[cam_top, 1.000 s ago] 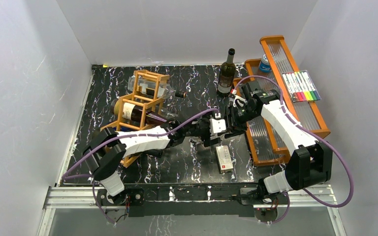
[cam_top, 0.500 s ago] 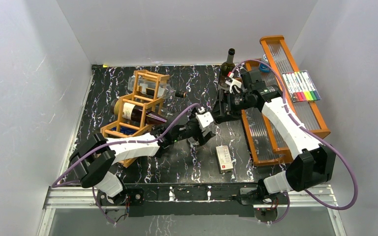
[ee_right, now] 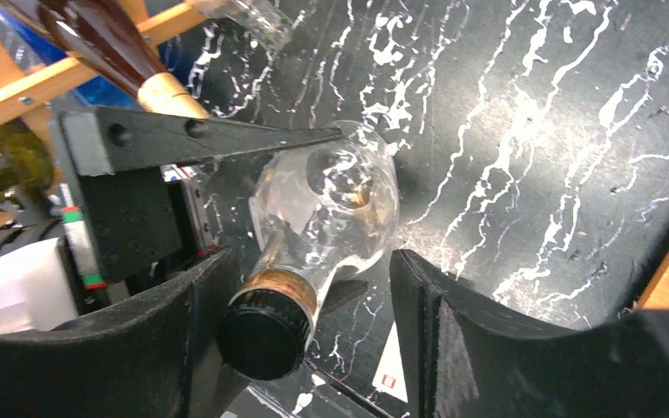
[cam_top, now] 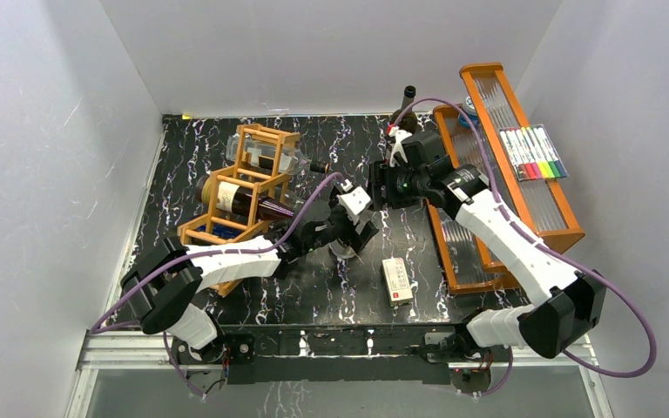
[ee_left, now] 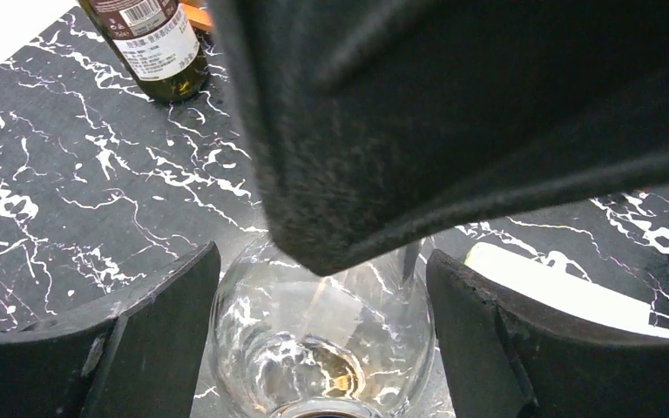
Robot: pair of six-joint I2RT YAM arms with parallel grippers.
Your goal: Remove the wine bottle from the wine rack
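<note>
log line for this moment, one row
left fingers: closed on clear bottle | right fingers: open around its capped neck | wine rack: dark bottle lying inside

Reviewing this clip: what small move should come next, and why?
Probably close the right gripper on the black cap of the clear bottle: its open fingers straddle the cap with gaps, while the left gripper clamps the body.
</note>
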